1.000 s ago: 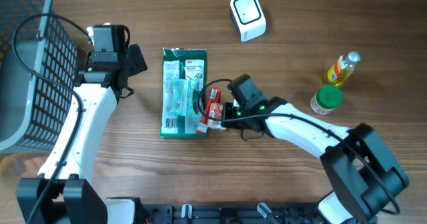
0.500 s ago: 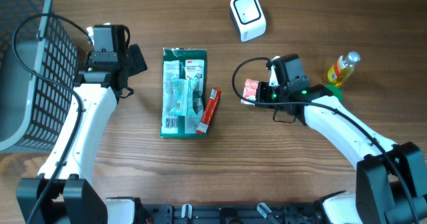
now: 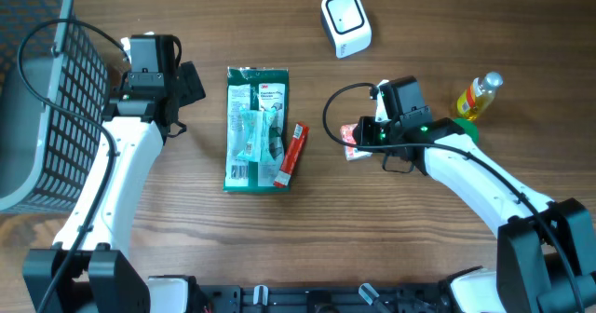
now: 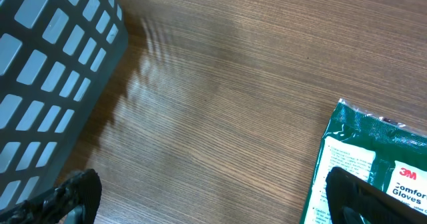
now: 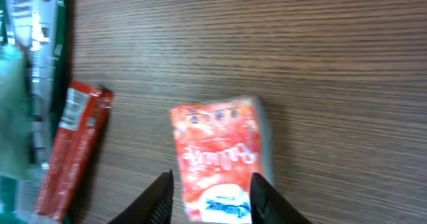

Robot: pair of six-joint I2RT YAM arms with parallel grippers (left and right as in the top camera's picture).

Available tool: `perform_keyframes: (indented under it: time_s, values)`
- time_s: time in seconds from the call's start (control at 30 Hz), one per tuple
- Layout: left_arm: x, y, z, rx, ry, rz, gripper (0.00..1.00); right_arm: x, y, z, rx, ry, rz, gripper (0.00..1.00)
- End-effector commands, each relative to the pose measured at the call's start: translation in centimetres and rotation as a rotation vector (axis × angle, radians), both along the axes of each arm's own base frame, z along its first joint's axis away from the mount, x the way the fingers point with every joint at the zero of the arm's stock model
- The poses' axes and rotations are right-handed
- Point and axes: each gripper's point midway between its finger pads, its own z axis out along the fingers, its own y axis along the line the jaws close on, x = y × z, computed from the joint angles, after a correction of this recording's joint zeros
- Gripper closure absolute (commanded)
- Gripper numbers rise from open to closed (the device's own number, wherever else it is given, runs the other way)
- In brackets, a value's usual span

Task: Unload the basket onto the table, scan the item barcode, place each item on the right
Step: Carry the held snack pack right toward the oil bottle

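Wooden worktop, scanner by the far edge. Red packet lies flat right of centre with the right end effector spread astride it, probably lining up a grip that shows the barcode. Left end effector is wide open, idle.

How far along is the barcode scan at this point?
Done: the red packet lies flat on the table, apart from the green glove pack and red stick. In hand: nothing gripped; the right claw straddles the packet, open; the left claw hangs open. Left: no item is at the white scanner; whether this packet was scanned cannot be told.
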Motion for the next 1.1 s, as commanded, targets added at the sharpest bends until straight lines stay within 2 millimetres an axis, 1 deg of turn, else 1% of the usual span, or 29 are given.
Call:
perform_keyframes:
  time_s: [0.0, 0.03, 0.07, 0.17, 0.33, 0.43, 0.5, 0.57, 0.67, 0.73, 0.87, 0.93, 1.07]
  values:
    - [0.2, 0.3, 0.5, 0.012, -0.012, 0.004, 0.00, 0.6, -1.1, 0.3, -0.105, -0.069, 0.080, 0.54]
    - [0.2, 0.3, 0.5, 0.012, -0.012, 0.004, 0.00, 0.5, -1.0, 0.3, -0.111, -0.074, 0.107, 0.49]
    - [0.2, 0.3, 0.5, 0.012, -0.012, 0.004, 0.00, 0.4, -1.0, 0.3, -0.117, -0.078, 0.126, 0.49]
    - [0.2, 0.3, 0.5, 0.012, -0.012, 0.004, 0.00, 0.3, -1.0, -0.2, -0.123, -0.063, 0.132, 0.54]
    - [0.2, 0.3, 0.5, 0.012, -0.012, 0.004, 0.00, -0.3, -1.2, -2.4, -0.143, 0.006, 0.136, 0.54]
    - [0.2, 0.3, 0.5, 0.012, -0.012, 0.004, 0.00, -1.0, -0.3, -3.6, -0.094, 0.056, 0.166, 0.54]
    - [0.2, 0.3, 0.5, 0.012, -0.012, 0.004, 0.00, -1.4, 0.3, -3.9, -0.063, 0.078, 0.182, 0.54]
    - [0.2, 0.3, 0.5, 0.012, -0.012, 0.004, 0.00, -1.8, 0.6, -3.9, -0.043, 0.092, 0.192, 0.54]
    - [0.2, 0.3, 0.5, 0.012, -0.012, 0.004, 0.00, -2.2, 1.8, -3.0, 0.031, 0.097, 0.224, 0.54]
    - [0.2, 0.3, 0.5, 0.012, -0.012, 0.004, 0.00, -2.0, 2.0, -2.5, 0.042, 0.084, 0.226, 0.54]
    - [0.2, 0.3, 0.5, 0.012, -0.012, 0.004, 0.00, -0.8, 1.2, -1.2, 0.061, 0.061, 0.176, 0.54]
    - [0.2, 0.3, 0.5, 0.012, -0.012, 0.004, 0.00, -0.4, 0.4, -1.0, 0.076, 0.072, 0.116, 0.53]
    - [0.2, 0.3, 0.5, 0.012, -0.012, 0.004, 0.00, 0.0, -1.1, -1.2, 0.100, 0.103, 0.012, 0.54]
